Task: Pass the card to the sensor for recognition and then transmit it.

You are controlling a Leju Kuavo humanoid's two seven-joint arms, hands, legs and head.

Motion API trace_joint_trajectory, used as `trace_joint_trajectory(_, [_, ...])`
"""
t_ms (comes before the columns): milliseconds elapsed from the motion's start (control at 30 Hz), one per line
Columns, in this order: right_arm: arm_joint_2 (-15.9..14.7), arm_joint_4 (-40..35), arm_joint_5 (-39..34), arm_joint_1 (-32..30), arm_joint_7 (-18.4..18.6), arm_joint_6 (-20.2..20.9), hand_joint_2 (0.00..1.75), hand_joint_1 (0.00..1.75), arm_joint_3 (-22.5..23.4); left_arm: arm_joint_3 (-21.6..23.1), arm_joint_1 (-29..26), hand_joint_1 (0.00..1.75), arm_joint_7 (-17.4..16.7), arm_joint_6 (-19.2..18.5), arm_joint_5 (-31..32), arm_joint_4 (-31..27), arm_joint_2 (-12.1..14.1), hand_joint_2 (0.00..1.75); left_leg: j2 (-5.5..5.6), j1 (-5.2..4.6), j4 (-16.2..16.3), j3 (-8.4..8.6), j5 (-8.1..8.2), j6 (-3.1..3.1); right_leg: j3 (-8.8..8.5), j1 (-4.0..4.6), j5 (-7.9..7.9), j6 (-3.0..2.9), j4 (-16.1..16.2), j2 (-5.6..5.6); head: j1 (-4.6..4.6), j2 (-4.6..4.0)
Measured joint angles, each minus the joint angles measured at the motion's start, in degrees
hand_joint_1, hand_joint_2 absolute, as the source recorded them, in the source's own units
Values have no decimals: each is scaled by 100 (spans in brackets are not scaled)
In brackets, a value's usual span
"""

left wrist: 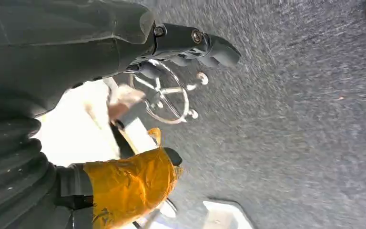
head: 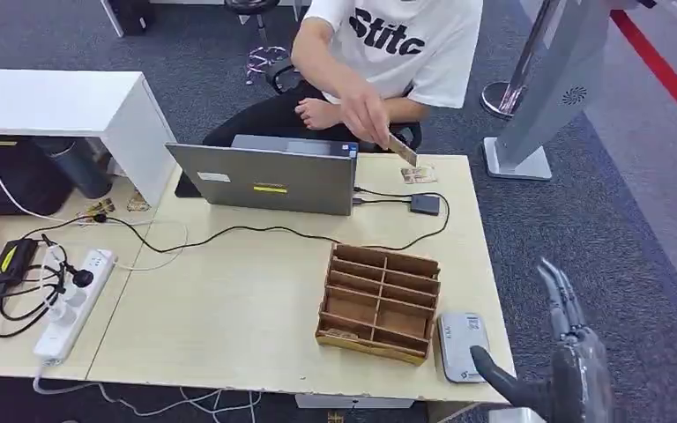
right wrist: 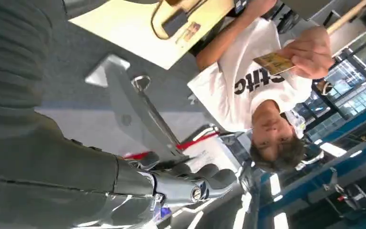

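The card (head: 403, 151) in the person's hand (head: 366, 110) looks thin, stiff, light; pinch its free edge. Right hand (head: 569, 352) fingers released; left hand (left wrist: 190, 45) probably released too

Laptop (head: 269, 176) at table (head: 229, 308) rear | compartment rack (head: 379, 301) front right | sensor (head: 463, 346) just right of rack | power strip (head: 72, 304) far left.

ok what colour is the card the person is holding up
Yellowish tan; the card in the person's hand shows best in the right wrist view.
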State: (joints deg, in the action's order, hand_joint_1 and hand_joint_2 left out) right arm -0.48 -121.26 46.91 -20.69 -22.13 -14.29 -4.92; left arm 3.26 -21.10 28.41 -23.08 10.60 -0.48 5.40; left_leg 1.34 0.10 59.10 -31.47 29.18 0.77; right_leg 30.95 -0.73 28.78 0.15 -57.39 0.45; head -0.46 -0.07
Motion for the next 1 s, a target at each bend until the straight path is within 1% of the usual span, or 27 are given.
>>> trace_joint_trajectory(67, [-68,153,155,429,234,68,175,0,-157,46,40,0,24,-87,85,0,155,175,5,0,0,0,-7,0,-3,0,-1,-1,-1,-1,0,0])
trace_joint_trajectory(167, [-168,575,478,1216,780,337,175,0,-367,114,92,0,48,-170,343,0,352,175,-7,2,0,-1,-19,-13,-4,1,-19,-14,-5,7,0,0])
trace_joint_trajectory(267, [-218,1069,691,1962,1132,526,175,0,-517,166,183,0,55,-262,543,0,563,175,2,1,0,-2,-29,-10,-7,1,-20,-13,-5,3,2,0])
trace_joint_trajectory(333, [-242,1404,758,2372,1326,634,175,0,-599,175,217,0,55,-295,664,0,660,175,1,1,0,-3,-31,-12,-6,1,-23,-17,-8,4,0,0])
trace_joint_trajectory(400, [-242,1747,486,2703,1490,855,175,0,-644,175,261,0,55,-317,754,0,741,175,3,1,0,-3,-34,-11,-6,1,-24,-18,-8,3,0,0])
trace_joint_trajectory(467, [-240,1996,211,2928,1578,1028,175,0,-653,175,283,0,46,-319,795,0,795,175,8,0,0,-6,-36,-8,-5,1,-24,-18,-9,-2,2,0])
trace_joint_trajectory(600, [-137,2485,-598,3307,1822,1480,175,0,-655,175,334,0,-13,-334,907,0,865,175,8,0,0,-11,-35,-9,1,1,-25,-20,-10,-2,0,0])
trace_joint_trajectory(733, [-24,2791,-996,3588,1899,1609,175,0,-664,175,366,0,-13,-352,1036,0,909,175,8,0,0,-15,-35,-9,6,1,-25,-20,-10,-2,0,0])
trace_joint_trajectory(767, [0,2832,-1078,3630,1907,1626,175,161,-671,175,371,0,-13,-352,1077,0,913,175,8,0,0,-16,-35,-9,6,1,-24,-20,-10,-3,4,0])
trace_joint_trajectory(800, [17,2861,-1163,3659,1916,1650,175,175,-688,175,375,0,-13,-352,1114,0,913,175,8,0,0,-16,-35,-9,7,1,-24,-20,-10,-2,0,0])
trace_joint_trajectory(1000, [118,2994,-1959,3737,1947,1897,175,175,-747,153,415,0,-74,-349,1272,0,915,175,8,0,0,-19,-35,-9,10,1,-24,-20,-10,-2,2,0])
